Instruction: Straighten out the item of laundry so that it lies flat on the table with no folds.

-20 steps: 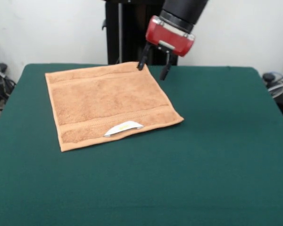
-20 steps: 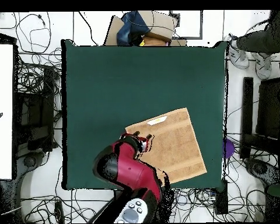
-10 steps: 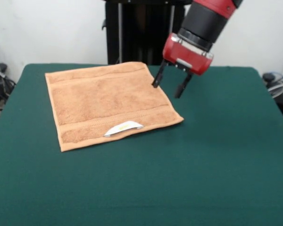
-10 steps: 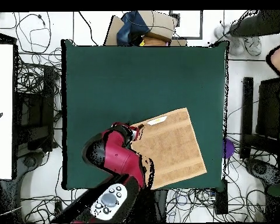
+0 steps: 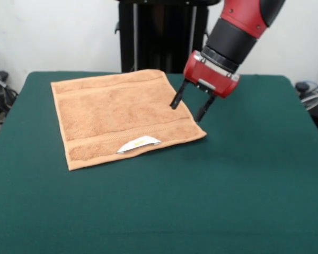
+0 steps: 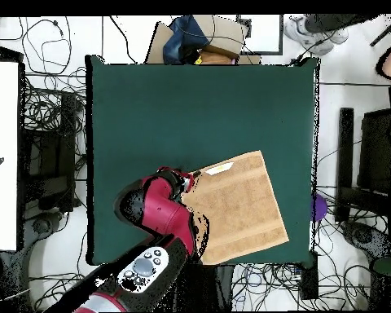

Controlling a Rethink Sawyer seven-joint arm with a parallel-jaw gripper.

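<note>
The item of laundry (image 5: 119,117), a tan terry towel with border bands and a white label (image 5: 139,143) at its near edge, lies spread flat on the green table (image 5: 228,180). In the overhead view the item of laundry (image 6: 239,205) sits at the table's (image 6: 199,106) lower right. My gripper (image 5: 190,108) hovers open and empty just above the towel's right edge, close to its near right corner. Seen from overhead, the gripper shows at the end of the red arm, which covers the towel's left edge.
A black pedestal column (image 5: 161,32) rises behind the table. Cables and boxes (image 6: 203,37) crowd the floor around it. A person's shoes and legs (image 6: 329,24) show at the top right of the overhead view.
The gripper has travelled from the towel's far corner along its right edge toward the near right corner, dropping lower. It stays open. The towel has not moved.
</note>
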